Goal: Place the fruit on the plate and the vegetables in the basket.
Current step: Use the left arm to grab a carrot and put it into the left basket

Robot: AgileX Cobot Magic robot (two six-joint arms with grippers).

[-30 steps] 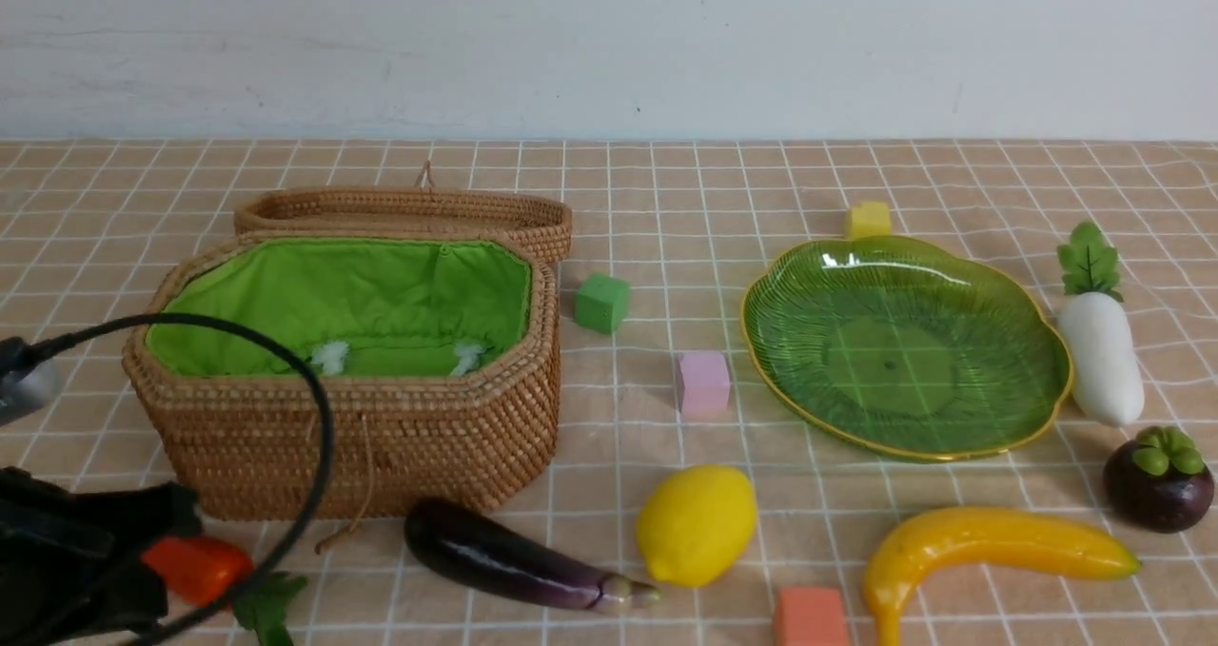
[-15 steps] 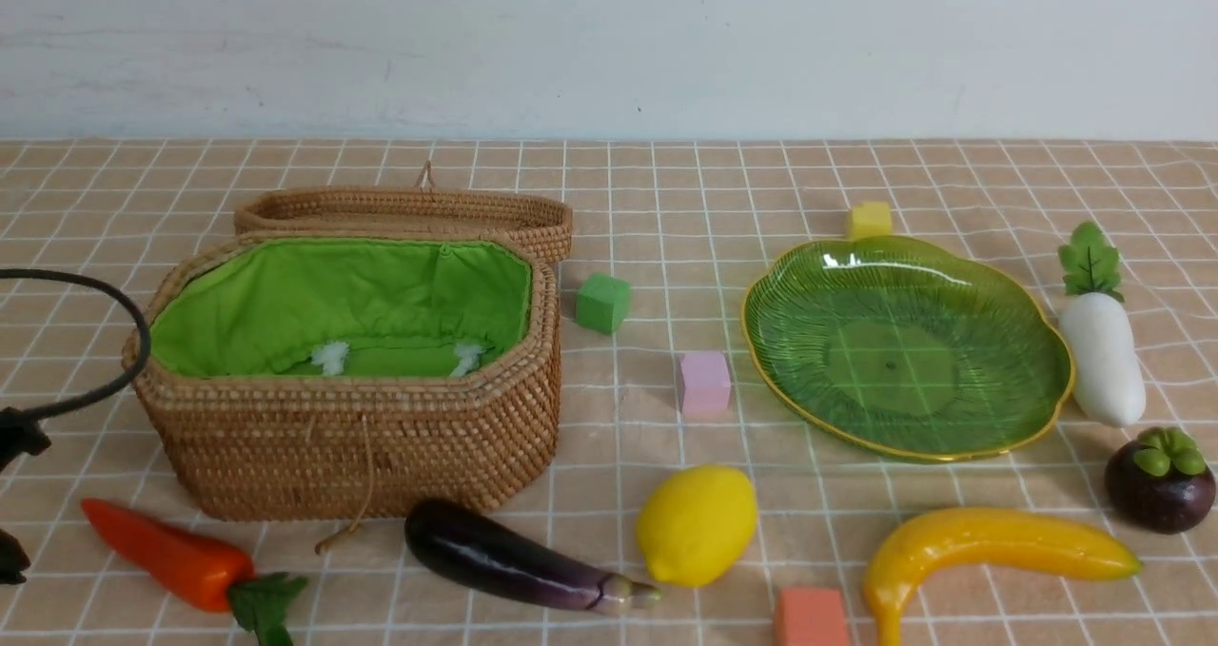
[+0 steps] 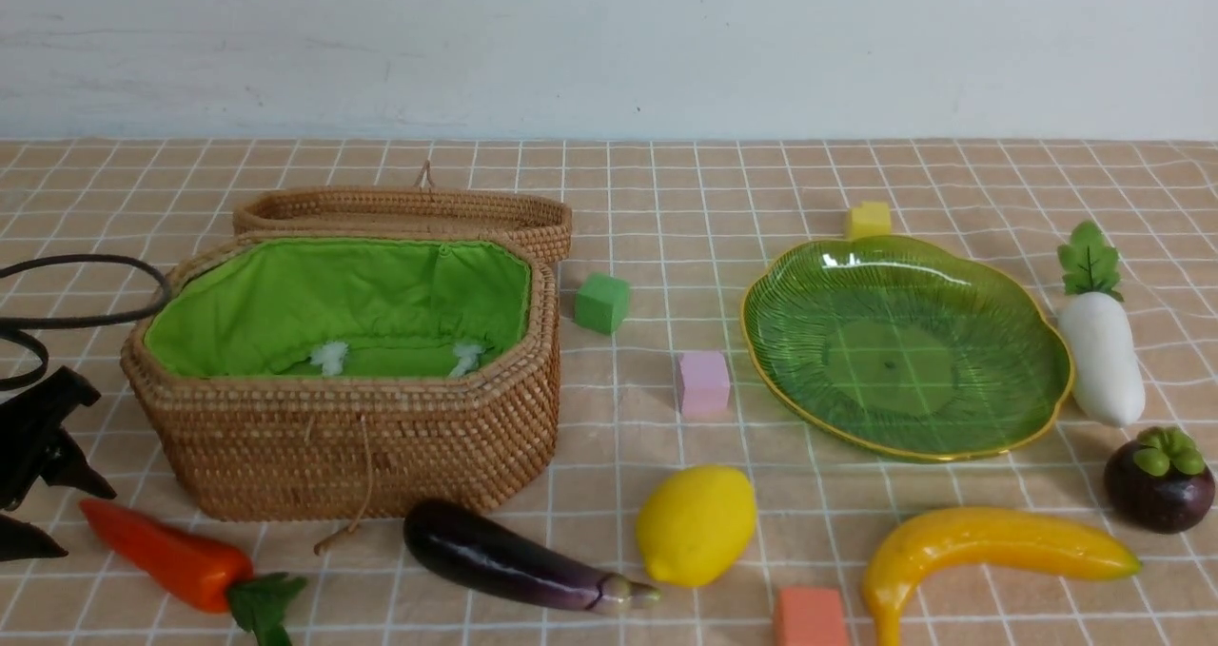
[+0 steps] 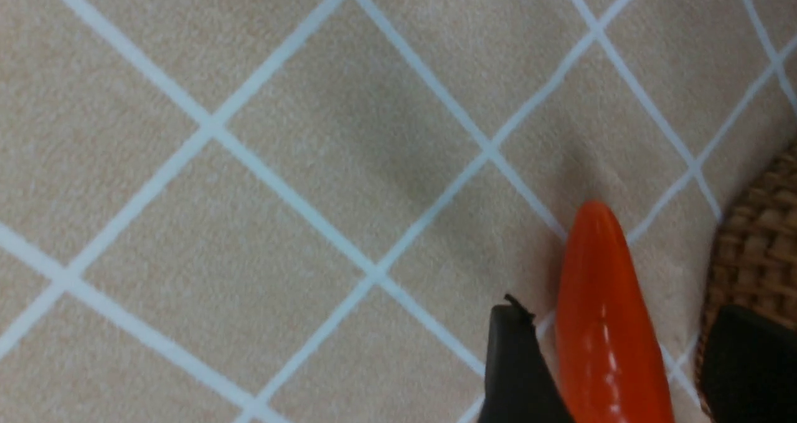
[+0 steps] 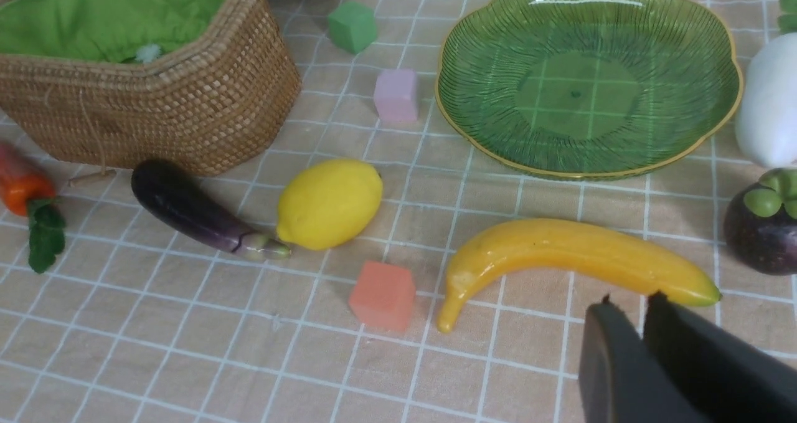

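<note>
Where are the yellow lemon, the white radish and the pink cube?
Round yellow toy lemon [image 3: 696, 524]: front view, middle of its skin.
White toy radish with green leaves [image 3: 1101, 356]: front view, middle of its white root.
Small pink foam cube [image 3: 704, 381]: front view, its front face.

The right hand [image 5: 629, 311] hangs over the desk [image 5: 187, 348] with its two dark fingers [image 5: 685, 361] almost together, empty, near the pointed end of the banana [image 5: 573, 255]. The lemon [image 5: 330, 202] lies just beside the stem tip of the eggplant [image 5: 193, 211], and an orange cube [image 5: 381, 294] sits near the banana's other end. The plate [image 5: 498, 99] stands apart from the basket [image 5: 187, 111], with a pink cube [image 5: 396, 94] between them.
</note>
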